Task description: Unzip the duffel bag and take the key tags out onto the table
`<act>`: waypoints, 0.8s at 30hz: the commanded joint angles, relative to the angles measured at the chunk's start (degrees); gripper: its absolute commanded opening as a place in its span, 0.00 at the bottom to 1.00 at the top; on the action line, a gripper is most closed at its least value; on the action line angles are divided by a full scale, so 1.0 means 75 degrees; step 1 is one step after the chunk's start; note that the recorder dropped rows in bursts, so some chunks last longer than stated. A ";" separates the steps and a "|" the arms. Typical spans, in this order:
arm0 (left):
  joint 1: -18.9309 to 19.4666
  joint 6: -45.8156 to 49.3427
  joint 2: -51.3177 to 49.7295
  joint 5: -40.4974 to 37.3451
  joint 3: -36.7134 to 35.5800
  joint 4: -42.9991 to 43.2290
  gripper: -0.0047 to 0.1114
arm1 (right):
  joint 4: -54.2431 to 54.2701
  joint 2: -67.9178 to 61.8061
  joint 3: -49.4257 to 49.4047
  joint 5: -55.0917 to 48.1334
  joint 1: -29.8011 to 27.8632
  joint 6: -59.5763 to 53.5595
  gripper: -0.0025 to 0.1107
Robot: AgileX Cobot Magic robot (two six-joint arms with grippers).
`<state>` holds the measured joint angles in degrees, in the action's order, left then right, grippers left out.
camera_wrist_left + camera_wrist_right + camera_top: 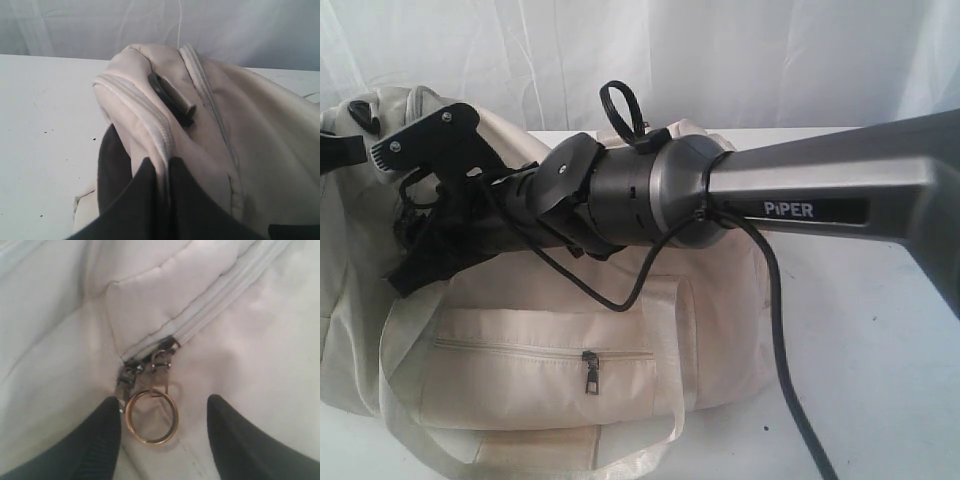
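At the left end of the large soft cream fabric duffel bag (570, 380), which lies lengthways from left to right on the broad white tabletop (880, 330), both arms are at work. The dark ribbed right fingers (95, 440) are spread wide, one on each side of a small brass split ring (150, 441). The ring hangs from the dark metal zip pull (161, 367). One finger is just beside the ring and the other stands apart from it; neither grips it. The pale closed zip (225, 295) runs away from the pull, ahead of the fingers and slanting to one side of the reach. The left fingers (200, 210) are pressed together on a fold of the bag's fabric beside the zip seam, apparently to anchor it. The key tags are not in sight; I judge they are inside the zipped bag. The grey right arm (800, 190), reaching across from the right, is nearer the pull. The next move is probably to close on the ring and draw it along the zip line against the left hold. Bare tabletop to the right and on the near side leaves room for the tags
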<state>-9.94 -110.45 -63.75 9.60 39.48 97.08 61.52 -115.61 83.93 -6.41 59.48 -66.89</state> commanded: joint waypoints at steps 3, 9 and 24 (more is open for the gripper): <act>0.0021 -0.0031 0.0125 -0.0025 0.0160 0.0138 0.04 | 0.0044 0.0006 0.0021 -0.0084 0.0002 0.0044 0.46; 0.0021 -0.0031 0.0139 -0.0025 0.0160 0.0138 0.04 | 0.0044 -0.0146 0.0035 -0.0161 0.0002 0.0044 0.41; 0.0021 -0.0031 0.0139 0.0008 0.0160 0.0138 0.04 | 0.0044 -0.0447 0.0035 0.0016 0.0002 0.0044 0.30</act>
<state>-9.94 -110.45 -63.75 10.10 39.48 97.08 61.74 -118.65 84.06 -6.56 59.48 -66.66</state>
